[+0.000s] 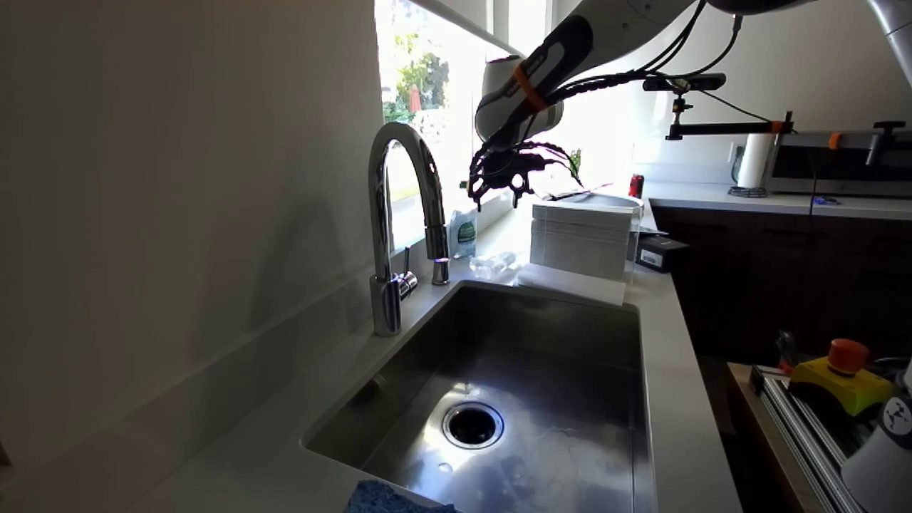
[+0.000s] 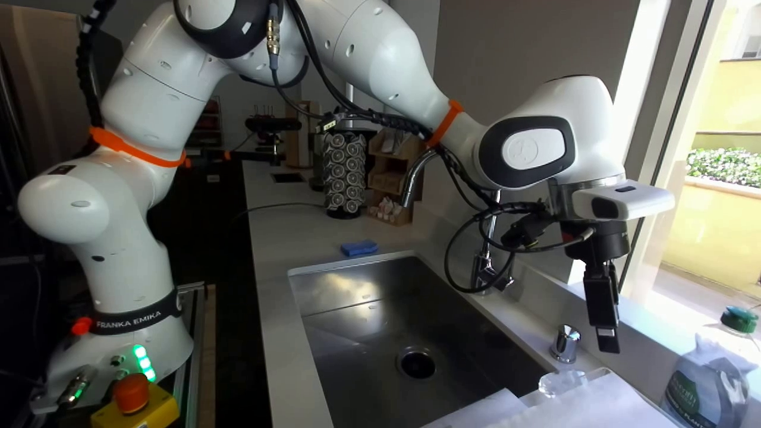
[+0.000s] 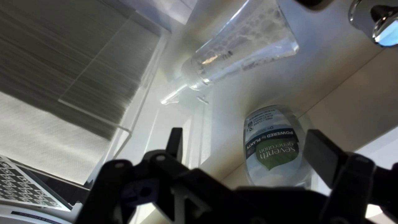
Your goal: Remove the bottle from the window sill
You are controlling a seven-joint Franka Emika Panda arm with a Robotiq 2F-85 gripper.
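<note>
A clear soap bottle with a Seventh Generation label and green cap shows in both exterior views (image 1: 464, 235) (image 2: 704, 380). In the wrist view the bottle (image 3: 273, 149) stands near the seam of counter and backsplash; it looks to be on the counter below the pale window sill (image 2: 648, 324). My gripper is open and empty, pointing down above the counter edge by the window (image 1: 497, 203) (image 2: 606, 342). In the wrist view the bottle shows between the spread fingers (image 3: 245, 144), closer to the right finger. I see no contact. Its upper part is hidden behind the gripper there.
A clear bottle lies on its side on the counter (image 1: 494, 265) (image 3: 242, 46). A white towel stack in a clear holder (image 1: 581, 239) stands beside it. The tall chrome faucet (image 1: 388, 228) and small chrome knob (image 2: 565, 345) stand by the steel sink (image 1: 556, 356).
</note>
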